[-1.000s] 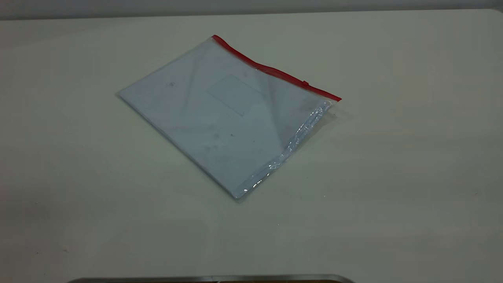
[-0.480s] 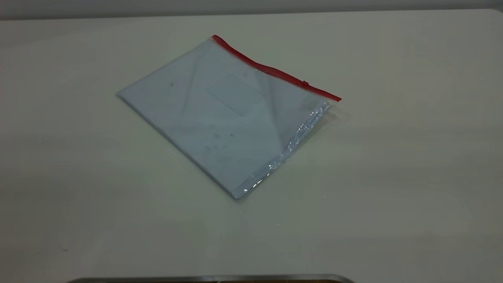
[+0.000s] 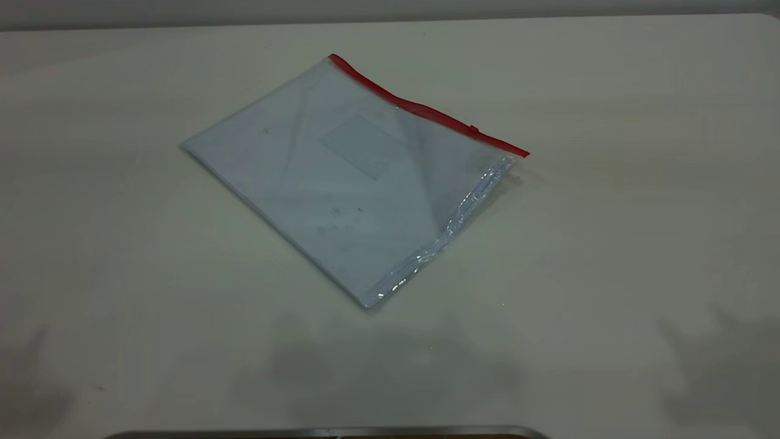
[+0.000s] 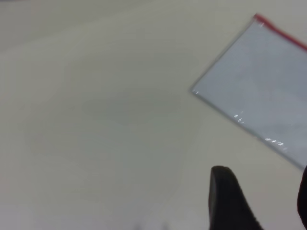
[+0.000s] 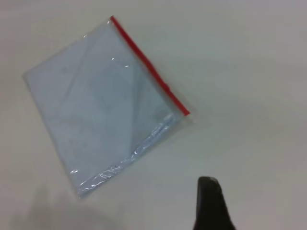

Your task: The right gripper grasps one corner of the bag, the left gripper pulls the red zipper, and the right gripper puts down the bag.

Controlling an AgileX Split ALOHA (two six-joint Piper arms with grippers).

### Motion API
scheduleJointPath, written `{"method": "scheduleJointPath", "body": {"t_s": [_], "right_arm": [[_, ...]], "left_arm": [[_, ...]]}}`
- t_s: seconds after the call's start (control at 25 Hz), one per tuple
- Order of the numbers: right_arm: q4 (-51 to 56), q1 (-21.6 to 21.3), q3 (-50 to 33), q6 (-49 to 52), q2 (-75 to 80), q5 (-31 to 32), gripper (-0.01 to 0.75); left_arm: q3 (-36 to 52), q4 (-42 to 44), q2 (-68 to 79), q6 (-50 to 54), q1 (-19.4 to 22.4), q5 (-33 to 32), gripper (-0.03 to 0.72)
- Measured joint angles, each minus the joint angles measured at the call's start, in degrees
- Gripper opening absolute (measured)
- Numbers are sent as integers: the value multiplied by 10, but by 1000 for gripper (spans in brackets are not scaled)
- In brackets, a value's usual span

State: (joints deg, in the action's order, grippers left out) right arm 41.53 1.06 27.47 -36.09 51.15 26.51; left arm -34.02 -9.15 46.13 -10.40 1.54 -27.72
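Pale and bare, the bench (image 3: 640, 244) carries only the bag (image 3: 347, 183), and neither end effector shows in the exterior view. In the right wrist view one dark finger (image 5: 211, 206) of the right end effector shows, holding nothing and well apart from the bag; how wide it stands I cannot tell. The left end effector (image 4: 261, 201) shows two dark fingers with a clear gap between them, empty, high above the table.

Outward from them, the bag lies flat at mid-bench, turned diagonally. The red zipper (image 3: 426, 110) runs along its far long edge, slider (image 3: 473, 129) close to the right end. The corner (image 3: 518, 155), where the strip meets the crinkled seam, points toward the right arm's side, so the right arm seems better placed for the grasp. Nothing is gripped yet.
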Motion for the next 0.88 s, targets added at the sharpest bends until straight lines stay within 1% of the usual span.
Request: {"method": "scheduleJointPath", "body": {"t_s": [0.12,0.28,0.36,0.44,0.48,0.56,0.76,0.88], "right_arm": [[158,0,4,-160,118,-22,524],[382,0,25,-385,271,-36,526],[481,0,40,-500,349,-34,538],[559,0,56,-585,419,-15,551],[578,0,68,-610,457,-4,557],[597,0,95,-629,527,24,563],[603,0,175,-636,677,74,566],[605,0,222,-636,741,118,566]], "left_arm": [[-26,0,96,-21,0,39,416],[-78,0,203,-32,0,56,416],[-101,-1,245,-34,0,58,416],[-121,-2,276,-36,0,59,416],[-128,-2,291,-37,0,59,416],[-142,-2,313,-37,0,61,416],[-154,-3,346,-37,0,66,416],[-154,-4,350,-37,0,72,416]]}}
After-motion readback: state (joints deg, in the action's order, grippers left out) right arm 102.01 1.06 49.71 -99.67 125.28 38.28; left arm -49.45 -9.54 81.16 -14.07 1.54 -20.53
